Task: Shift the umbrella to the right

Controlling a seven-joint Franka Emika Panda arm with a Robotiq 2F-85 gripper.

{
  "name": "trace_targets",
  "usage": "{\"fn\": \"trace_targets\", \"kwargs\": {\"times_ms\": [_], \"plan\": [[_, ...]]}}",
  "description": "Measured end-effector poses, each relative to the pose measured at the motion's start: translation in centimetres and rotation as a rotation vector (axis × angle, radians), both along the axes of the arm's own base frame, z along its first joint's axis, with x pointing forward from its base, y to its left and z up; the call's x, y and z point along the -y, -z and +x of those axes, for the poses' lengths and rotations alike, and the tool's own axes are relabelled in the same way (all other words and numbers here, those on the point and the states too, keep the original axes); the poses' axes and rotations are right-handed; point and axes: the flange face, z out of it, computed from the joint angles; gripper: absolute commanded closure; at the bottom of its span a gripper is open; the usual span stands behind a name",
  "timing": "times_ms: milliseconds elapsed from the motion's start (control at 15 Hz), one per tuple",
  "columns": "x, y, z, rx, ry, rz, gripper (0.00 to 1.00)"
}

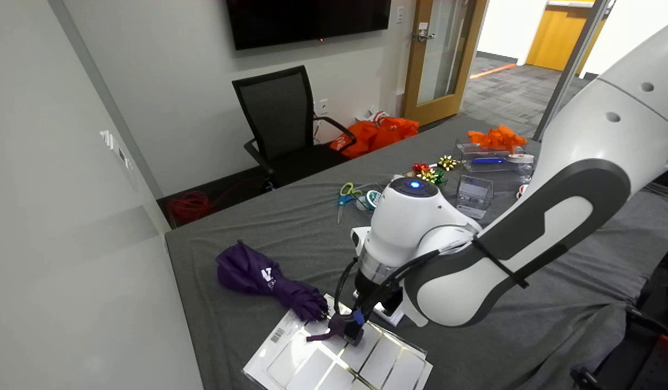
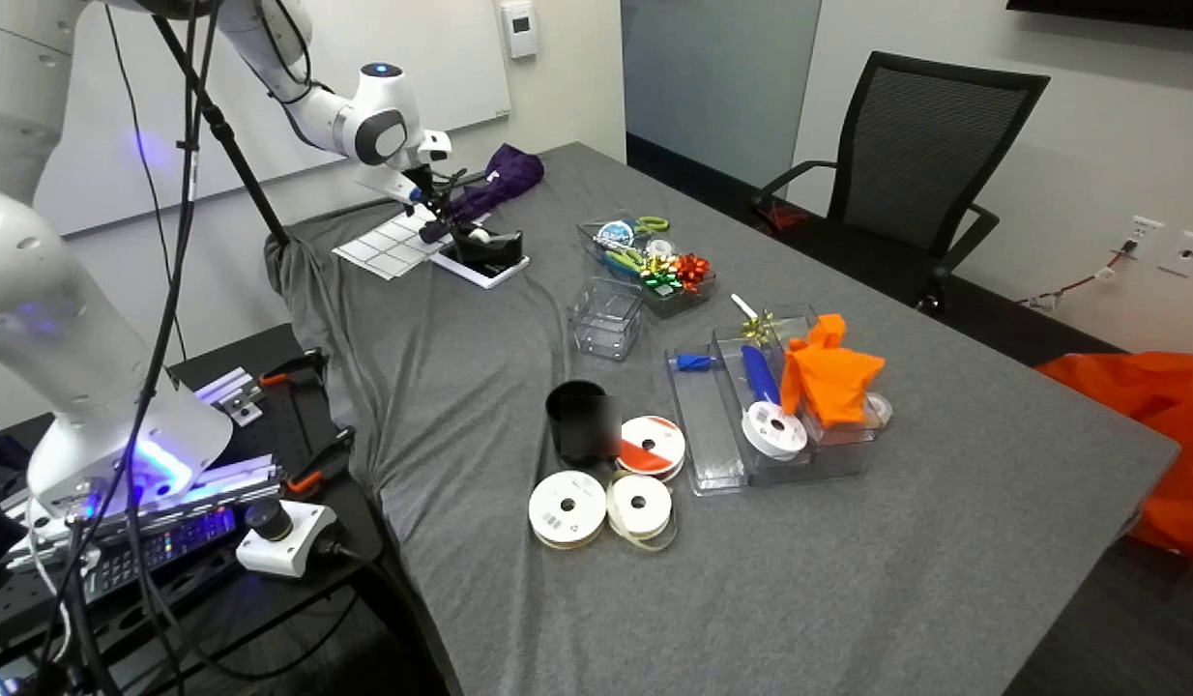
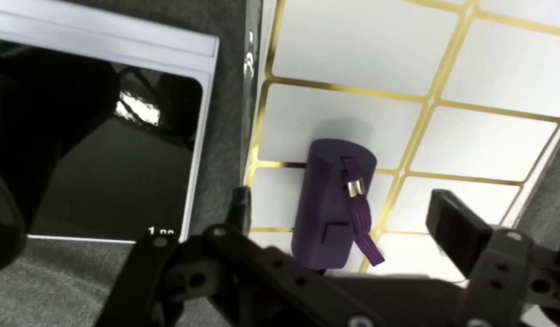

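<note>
Jaws parted, umbrella handle point(image 3: 323, 202) between; grey tablecloth point(image 2: 461, 348) wrinkled; black chair point(image 1: 280, 111) near wall-mounted screen point(image 1: 312, 20).

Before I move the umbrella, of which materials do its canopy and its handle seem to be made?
Canopy: probably thin fabric, fairly dull; it gathers in soft folds. Handle: likely plastic, perhaps rubber-coated, smooth and matt; its edges look moulded, without bright glare.
</note>
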Motion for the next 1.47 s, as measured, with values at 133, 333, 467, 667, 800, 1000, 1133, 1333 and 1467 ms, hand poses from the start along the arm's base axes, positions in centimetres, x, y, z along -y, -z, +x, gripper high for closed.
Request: {"fn": "trace_targets", "kwargs": {"times_ms": [133,333,467,667,800,1000,1133,1333,1467], "plan": [[-0.2,0.6,0.3,0.018,0.022,-0.016,0.19],[-0.2,1.4,1.1,0.033,0.056,-0.040,0.43],[-0.3,1.7,1.5,0.036,0.069,-0.045,0.56],[-0.7,2.2,1.4,0.033,0.068,-0.045,0.24],[-0.7,3.0,1.3,0.025,0.067,-0.050,0.30],[-0.5,3.9,1.2,0.015,0.067,-0.058,0.57],[-0.5,3.9,1.3,0.017,0.067,-0.057,0.70],[-0.5,3.6,1.6,0.024,0.068,-0.054,0.84],[-0.5,3.6,1.6,0.024,0.067,-0.054,0.84]]}}
